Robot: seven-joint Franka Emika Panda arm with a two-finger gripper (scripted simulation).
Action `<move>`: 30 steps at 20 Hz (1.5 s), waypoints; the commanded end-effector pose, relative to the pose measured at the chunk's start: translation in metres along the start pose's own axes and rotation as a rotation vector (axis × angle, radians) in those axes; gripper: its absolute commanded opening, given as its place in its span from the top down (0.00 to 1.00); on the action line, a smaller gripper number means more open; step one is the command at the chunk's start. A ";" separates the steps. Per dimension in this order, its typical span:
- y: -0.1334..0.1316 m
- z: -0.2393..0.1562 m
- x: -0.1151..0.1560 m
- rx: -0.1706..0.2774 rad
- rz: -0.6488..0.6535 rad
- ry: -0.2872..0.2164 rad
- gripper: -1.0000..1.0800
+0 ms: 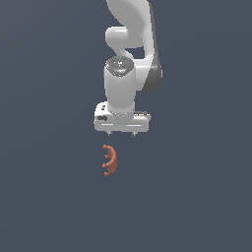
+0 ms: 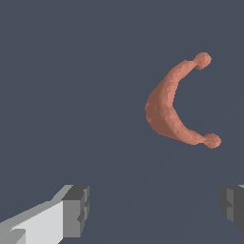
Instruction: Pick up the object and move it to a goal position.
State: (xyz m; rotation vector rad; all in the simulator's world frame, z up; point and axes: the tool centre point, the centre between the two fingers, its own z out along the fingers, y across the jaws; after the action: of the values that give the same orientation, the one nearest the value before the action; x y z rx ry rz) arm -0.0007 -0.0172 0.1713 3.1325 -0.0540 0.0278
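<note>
Reddish-orange crescent-shaped piece [image 1: 110, 160] with short stubby prongs along its inner edge: lies loose on dark slate-blue flat ground [image 1: 44, 206], apart from everything else. In exterior view, sits just below white two-fingered parallel gripper [image 1: 121, 134], slightly toward exterior view's left of gripper centre. In wrist view, appears as curved body with rounded knob at each tip [image 2: 167, 107]; prongs not discernible there.

Gripper state: spread wide, nothing held. Dark grey fingertips [image 2: 76, 209] visible at both sides of wrist view, with bare ground between them. No contact with crescent piece; piece lies outside gap between fingertips, offset from closing line.

Step in hand, as judged: approach and alignment ahead of grasp. Pick-up not yet made; transfer to goal not begun. Task stands at early stage.

Next move calls for:
- lateral shift to centre crescent piece between fingertips;
- wrist rotation, if needed, to close across narrow width of curved body, not across open span between tips;
- straight descent, then closure on thickest middle section.

Risk, as judged: thin curved form likely to pivot or slip out under off-centre closure.

Goal position: no marker visible in either view.

Brands, labels, writing: none legible on white glossy robot arm [image 1: 129, 39], gripper, or crescent piece.
</note>
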 end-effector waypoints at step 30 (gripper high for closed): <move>0.054 -0.280 0.026 -0.172 -0.294 0.475 0.38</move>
State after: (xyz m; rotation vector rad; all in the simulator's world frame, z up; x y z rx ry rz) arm 0.0220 -0.0636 0.4284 2.8705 0.3503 0.6593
